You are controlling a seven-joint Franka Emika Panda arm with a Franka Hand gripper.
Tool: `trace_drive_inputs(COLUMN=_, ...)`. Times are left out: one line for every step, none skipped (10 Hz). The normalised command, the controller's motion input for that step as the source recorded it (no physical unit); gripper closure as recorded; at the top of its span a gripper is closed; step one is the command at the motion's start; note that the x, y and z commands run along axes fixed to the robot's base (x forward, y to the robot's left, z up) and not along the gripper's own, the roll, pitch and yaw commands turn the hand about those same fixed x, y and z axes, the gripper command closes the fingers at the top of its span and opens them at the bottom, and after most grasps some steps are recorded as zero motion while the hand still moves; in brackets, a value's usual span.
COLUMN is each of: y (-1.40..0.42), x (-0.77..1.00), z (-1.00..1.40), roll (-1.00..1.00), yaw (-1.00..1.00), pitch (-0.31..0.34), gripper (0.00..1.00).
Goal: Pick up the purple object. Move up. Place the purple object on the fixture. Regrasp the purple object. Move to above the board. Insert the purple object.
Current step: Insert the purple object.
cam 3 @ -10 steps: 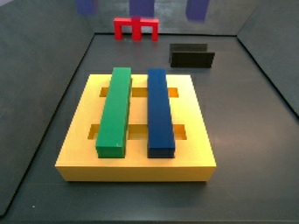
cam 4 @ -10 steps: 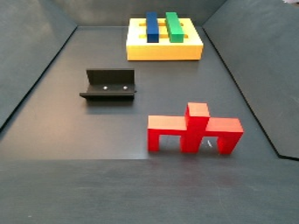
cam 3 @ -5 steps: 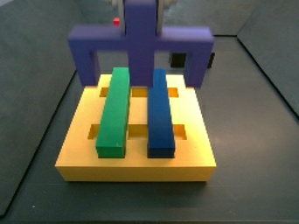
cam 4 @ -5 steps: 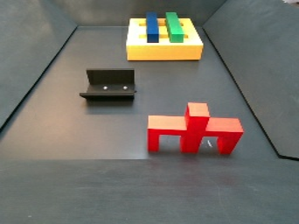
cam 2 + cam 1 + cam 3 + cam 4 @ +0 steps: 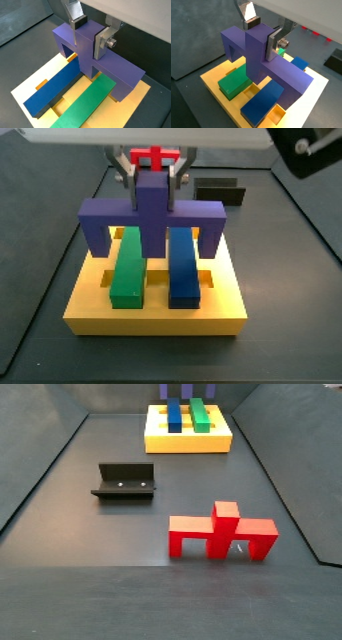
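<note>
My gripper (image 5: 154,173) is shut on the purple object (image 5: 151,213), its fingers (image 5: 276,44) clamping the upright middle stem. The crossbar is above the yellow board (image 5: 154,314), prongs pointing down on either side of the green bar (image 5: 128,268) and blue bar (image 5: 183,268). Both wrist views show the purple object (image 5: 100,65) low over the board (image 5: 143,100), the gripper (image 5: 90,34) on top; I cannot tell whether the prongs touch it. The black fixture (image 5: 124,481) stands empty on the floor.
A red pronged piece (image 5: 221,532) stands upright on the floor, away from the board (image 5: 187,442) and beyond the fixture (image 5: 221,193) as seen from the board. Dark walls close in the floor on the sides.
The purple object has come down from the top of a side view and now sits lower over the board. The gripper has come into view with it.
</note>
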Motion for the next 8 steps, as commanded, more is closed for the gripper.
trace_drive_inputs(y=-0.04, x=0.00, z=-0.24, roll=-0.07, yaw=0.10, pitch=-0.006, gripper=1.00)
trace_drive_inputs(y=-0.05, x=0.00, z=-0.15, roll=-0.08, yaw=0.06, pitch=-0.010, gripper=1.00)
trace_drive_inputs(y=-0.07, x=0.00, z=-0.16, roll=-0.06, yaw=0.05, pitch=-0.001, gripper=1.00)
trace_drive_inputs(y=-0.05, x=0.00, z=-0.19, roll=-0.04, yaw=0.09, pitch=-0.001, gripper=1.00)
trace_drive_inputs(y=-0.07, x=0.00, z=-0.15, roll=-0.06, yaw=0.09, pitch=0.000, gripper=1.00)
trace_drive_inputs(y=-0.08, x=0.05, z=-0.14, roll=-0.07, yaw=0.07, pitch=-0.003, gripper=1.00)
trace_drive_inputs(y=-0.09, x=0.07, z=-0.14, roll=-0.07, yaw=0.05, pitch=-0.004, gripper=1.00)
trace_drive_inputs(y=-0.06, x=0.00, z=-0.17, roll=-0.07, yaw=0.05, pitch=-0.009, gripper=1.00)
